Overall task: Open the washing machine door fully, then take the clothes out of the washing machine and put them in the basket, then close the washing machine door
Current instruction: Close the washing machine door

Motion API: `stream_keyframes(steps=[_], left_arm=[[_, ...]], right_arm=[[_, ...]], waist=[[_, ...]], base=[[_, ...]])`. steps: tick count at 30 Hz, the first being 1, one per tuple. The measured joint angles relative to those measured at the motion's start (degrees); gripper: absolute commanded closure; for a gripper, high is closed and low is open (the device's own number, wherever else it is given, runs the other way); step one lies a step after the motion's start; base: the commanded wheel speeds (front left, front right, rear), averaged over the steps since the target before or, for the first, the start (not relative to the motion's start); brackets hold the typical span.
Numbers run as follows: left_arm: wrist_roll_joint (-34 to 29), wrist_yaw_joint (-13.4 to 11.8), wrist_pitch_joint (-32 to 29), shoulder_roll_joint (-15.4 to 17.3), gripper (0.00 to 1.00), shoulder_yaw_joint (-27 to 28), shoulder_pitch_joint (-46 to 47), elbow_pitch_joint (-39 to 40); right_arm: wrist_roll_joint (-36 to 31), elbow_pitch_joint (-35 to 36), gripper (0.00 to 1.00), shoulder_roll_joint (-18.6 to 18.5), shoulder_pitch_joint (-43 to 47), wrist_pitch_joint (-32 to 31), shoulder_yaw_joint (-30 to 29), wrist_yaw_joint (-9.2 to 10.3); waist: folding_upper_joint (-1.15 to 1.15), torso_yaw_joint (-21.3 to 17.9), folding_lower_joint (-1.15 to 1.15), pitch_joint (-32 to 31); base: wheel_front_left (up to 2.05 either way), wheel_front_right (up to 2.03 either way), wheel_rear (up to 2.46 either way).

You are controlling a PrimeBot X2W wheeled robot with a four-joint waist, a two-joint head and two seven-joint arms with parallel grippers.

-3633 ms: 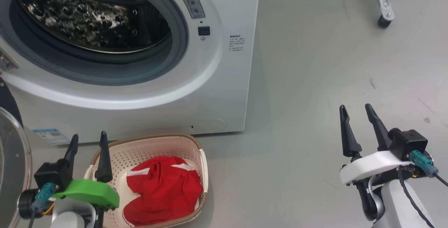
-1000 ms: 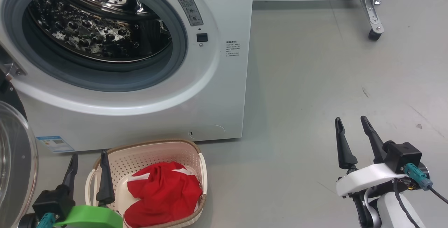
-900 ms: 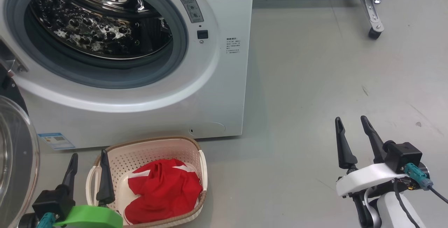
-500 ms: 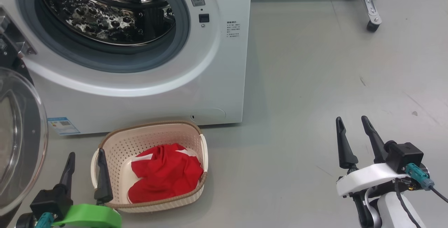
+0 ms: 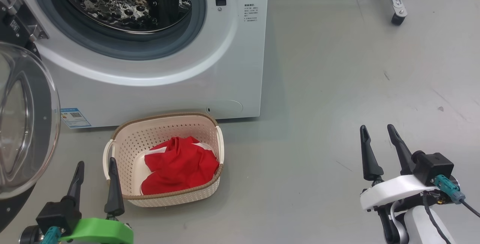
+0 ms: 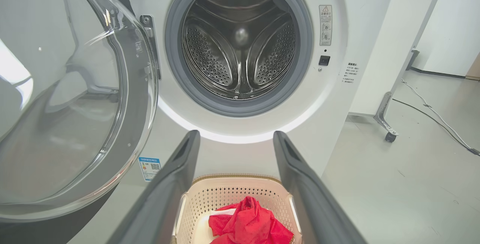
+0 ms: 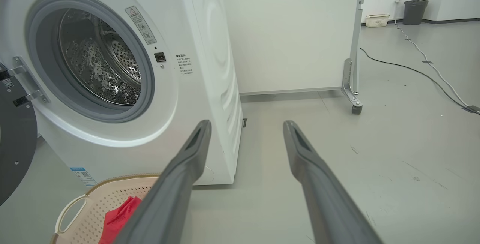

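The white washing machine (image 5: 157, 90) stands at the upper left with its drum bare of clothes (image 6: 240, 49). Its door (image 5: 26, 120) hangs swung open at the far left, glass bowl facing out (image 6: 67, 98). On the floor before the machine sits the cream basket (image 5: 165, 124) holding the red clothes (image 5: 180, 165) with a strip of white cloth. My left gripper (image 5: 95, 167) is open and empty just left of the basket's near corner (image 6: 234, 139). Far to the right over bare floor, my right gripper (image 5: 377, 129) is open and empty (image 7: 245, 126).
A white panel on a metal leg with a castor (image 5: 397, 19) stands at the back right. Cables (image 7: 423, 68) run across the grey floor (image 5: 337, 105) further back, where a small basket (image 7: 378, 20) and a dark bin (image 7: 415, 11) stand by the wall.
I have rolled back from the machine, so machine and basket sit higher in view and more of the door shows. Both grippers stay open; the clothes lie unmoved in the basket.
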State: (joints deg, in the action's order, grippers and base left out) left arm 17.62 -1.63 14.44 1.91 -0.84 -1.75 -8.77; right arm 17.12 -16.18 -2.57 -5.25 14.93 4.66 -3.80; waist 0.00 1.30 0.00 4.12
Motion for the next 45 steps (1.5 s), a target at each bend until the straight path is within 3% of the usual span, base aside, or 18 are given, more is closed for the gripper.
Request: stream_keyframes(steps=[17,28,45], left_arm=[[0.0,0.0,0.0,0.0,0.00,-0.6,0.0,-0.1],[0.7,0.3,0.0,0.0,0.00,-2.8,0.0,-1.1],[1.0,-0.9,0.0,0.1,0.00,-2.8,-2.1,-3.1]], right_arm=[[0.1,0.0,0.00,0.0,0.1,0.0,0.0,0.41],[-0.1,0.3,0.00,0.0,1.2,0.0,-0.6,0.40],[-0.6,-0.4,0.00,0.0,2.5,0.0,1.2,-0.47]], waist=[[0.00,0.4,0.00,-0.2],[0.00,3.4,0.00,-0.3],[0.00,14.6,0.00,-1.7]], base=[[-0.28,0.28,0.00],[0.00,0.00,0.00],[0.00,0.00,0.00]])
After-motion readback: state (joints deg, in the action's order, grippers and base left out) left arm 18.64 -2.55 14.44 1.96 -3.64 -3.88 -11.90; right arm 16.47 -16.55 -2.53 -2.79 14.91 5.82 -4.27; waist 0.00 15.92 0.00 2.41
